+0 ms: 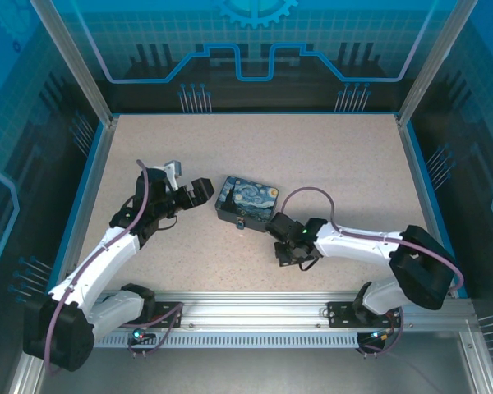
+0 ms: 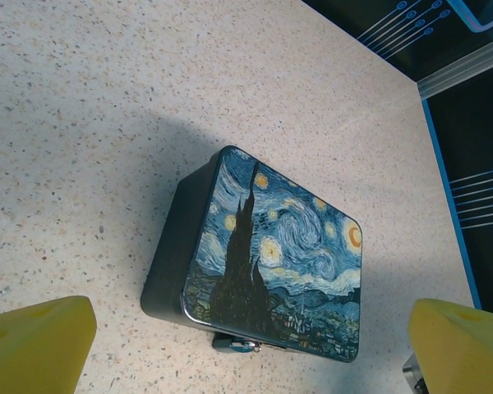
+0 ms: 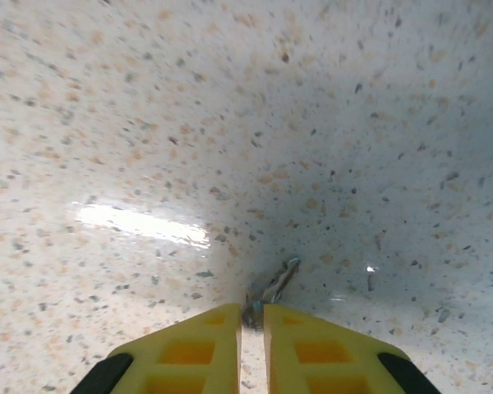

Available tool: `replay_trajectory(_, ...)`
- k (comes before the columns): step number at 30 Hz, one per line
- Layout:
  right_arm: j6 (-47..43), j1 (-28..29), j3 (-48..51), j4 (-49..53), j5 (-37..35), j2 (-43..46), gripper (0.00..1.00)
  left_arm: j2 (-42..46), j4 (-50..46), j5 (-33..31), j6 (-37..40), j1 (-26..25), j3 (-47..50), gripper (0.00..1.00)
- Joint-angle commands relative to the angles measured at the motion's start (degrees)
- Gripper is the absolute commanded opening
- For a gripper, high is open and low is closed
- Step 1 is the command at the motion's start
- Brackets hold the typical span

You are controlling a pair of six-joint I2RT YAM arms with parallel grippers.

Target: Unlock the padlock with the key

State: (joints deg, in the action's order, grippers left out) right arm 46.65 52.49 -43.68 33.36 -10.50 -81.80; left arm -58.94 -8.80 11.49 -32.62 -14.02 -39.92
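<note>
While right gripper (image 3: 252, 315) pinches the key (image 3: 274, 283) close above the speckled table (image 3: 148, 123), left gripper (image 1: 187, 185) hangs spread wide beside the painted tin (image 2: 271, 254).

Colour ref, as I read it from the op station:

- Tin (image 2: 279, 254): lid carries a swirl painting, blues w/ yellow stars, an orange-yellow crescent and a dark cypress shape. Side walls dark grey.
- Padlock (image 2: 234, 345), at tin's front edge: grey w/ bluish glint.
- Table (image 1: 337, 164) around tin: beige w/ fine brown, grey and orange speckle.
- Left gripper (image 1: 189, 182), fingers (image 2: 37, 341): plain yellow.
- Right gripper (image 3: 251, 316), fingers (image 3: 189, 345): yellow, black at base.
- Key (image 3: 273, 287): dull grey metal w/ bright highlights.
- Left arm (image 1: 99, 263) and right arm (image 1: 361, 242), either side of tin: white links, black joints, purple cables (image 1: 308, 193).
- Walls (image 1: 255, 41) beyond tin: blue w/ lighter grid and circuit lines.
</note>
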Motion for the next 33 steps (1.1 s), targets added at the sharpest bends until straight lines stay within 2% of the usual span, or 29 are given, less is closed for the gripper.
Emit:
replay_trajectory(1, -3.6, -0.3, 0.5, -1.4, -1.0, 2.3, 0.15, 0.1, -1.5, 3.5, -0.3, 0.3, -1.3, 0.99)
replay_trajectory(10, -7.7, -2.5, -2.7, 0.0, -0.6, 1.5, 0.16, 0.7, -2.0, 4.5, -1.1, 0.3, -0.9, 0.99)
replay_trajectory(14, -3.9, -3.3, -1.9, 2.6, 0.3, 0.1, 0.19, 0.8, -2.3, 4.1, -0.7, 0.3, -1.0, 0.99)
replay_trajectory(17, -3.2, -3.7, 0.4, -0.2, 2.8, -0.4, 0.26, 0.8, -2.0, 3.9, -0.5, 0.3, -1.0, 0.99)
replay_trajectory(19, -3.6, -3.9, 1.1, -1.5, 4.3, -1.2, 0.27, 0.7, -2.1, 3.9, -0.4, 0.3, -1.1, 0.99)
replay_trajectory(33, -5.3, -3.8, 0.0, -1.3, 4.8, -4.9, 0.22, 0.7, -2.5, 3.6, -0.2, 0.3, -0.9, 0.99)
